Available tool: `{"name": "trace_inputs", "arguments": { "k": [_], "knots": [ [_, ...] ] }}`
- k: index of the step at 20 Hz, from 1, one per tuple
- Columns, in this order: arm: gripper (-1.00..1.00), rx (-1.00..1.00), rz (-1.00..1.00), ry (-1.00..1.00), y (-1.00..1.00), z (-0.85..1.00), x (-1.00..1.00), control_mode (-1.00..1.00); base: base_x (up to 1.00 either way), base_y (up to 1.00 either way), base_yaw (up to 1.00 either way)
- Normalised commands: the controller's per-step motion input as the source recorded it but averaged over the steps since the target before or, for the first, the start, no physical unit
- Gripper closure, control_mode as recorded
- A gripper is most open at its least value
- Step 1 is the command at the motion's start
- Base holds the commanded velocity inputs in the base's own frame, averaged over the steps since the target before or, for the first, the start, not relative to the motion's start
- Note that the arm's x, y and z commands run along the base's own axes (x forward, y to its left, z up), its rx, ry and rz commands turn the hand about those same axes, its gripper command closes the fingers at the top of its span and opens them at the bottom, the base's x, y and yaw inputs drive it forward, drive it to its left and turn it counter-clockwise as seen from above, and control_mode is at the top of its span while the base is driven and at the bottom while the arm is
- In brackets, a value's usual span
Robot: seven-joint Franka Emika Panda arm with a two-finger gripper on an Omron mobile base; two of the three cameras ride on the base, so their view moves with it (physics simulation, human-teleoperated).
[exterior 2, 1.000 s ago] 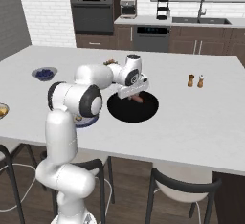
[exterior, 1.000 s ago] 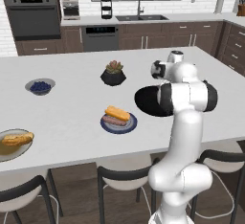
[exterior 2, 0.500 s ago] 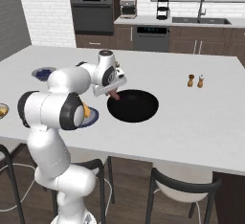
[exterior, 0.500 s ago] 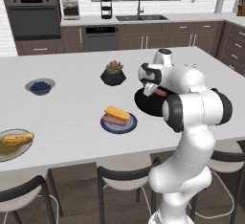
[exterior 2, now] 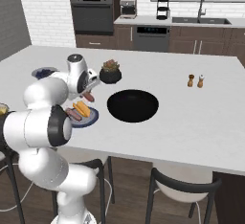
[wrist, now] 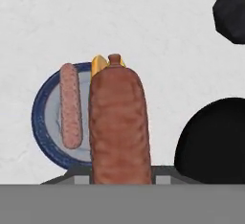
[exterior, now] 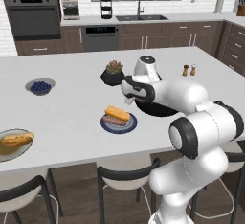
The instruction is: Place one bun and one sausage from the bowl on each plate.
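Note:
My gripper [exterior 2: 89, 95] is shut on a reddish-brown sausage [wrist: 117, 122] and hangs just above the blue plate [exterior 2: 94, 118], beside the plant pot. On that plate [wrist: 39, 117] lie a paler sausage [wrist: 70, 106] and a yellow bun [wrist: 99, 63], the bun largely hidden behind the held sausage. In the left base view the gripper [exterior: 128, 95] sits above the same plate [exterior: 108, 126] with its bun [exterior: 117, 113]. The wide black bowl [exterior 2: 132, 105] lies to the right and looks empty inside. A second plate [exterior: 12, 152] at the far left carries a bun [exterior: 17, 138].
A black plant pot [exterior 2: 110, 73] stands just behind the gripper. A small bowl of blue berries [exterior: 39, 86] sits at the back left. Two shakers [exterior 2: 195, 80] stand to the right of the bowl. Stools line the counter's near edge.
The arm has swung left from over the black bowl, carrying the sausage, and now holds it above the blue plate.

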Motion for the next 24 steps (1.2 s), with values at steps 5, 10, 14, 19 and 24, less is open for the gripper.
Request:
{"name": "trace_inputs", "arguments": {
  "k": [5, 10, 14, 19, 24],
  "knots": [
    [1.00, 0.00, 0.18, 0.00, 1.00, 0.11, -0.36, -1.00, 0.00, 0.00, 0.00],
    [1.00, 0.00, 0.21, 0.00, 1.00, 0.00, -0.24, -1.00, 0.00, 0.00, 0.00],
    [1.00, 0.00, 0.21, 0.00, 1.00, 0.03, -0.18, -1.00, 0.00, 0.00, 0.00],
    [1.00, -0.02, 0.18, 0.00, 1.00, 0.01, -0.03, -1.00, 0.00, 0.00, 0.00],
    [1.00, -0.04, 0.16, 0.00, 1.00, 0.00, 0.00, -1.00, 0.00, 0.00, 0.00]
  ]
}}
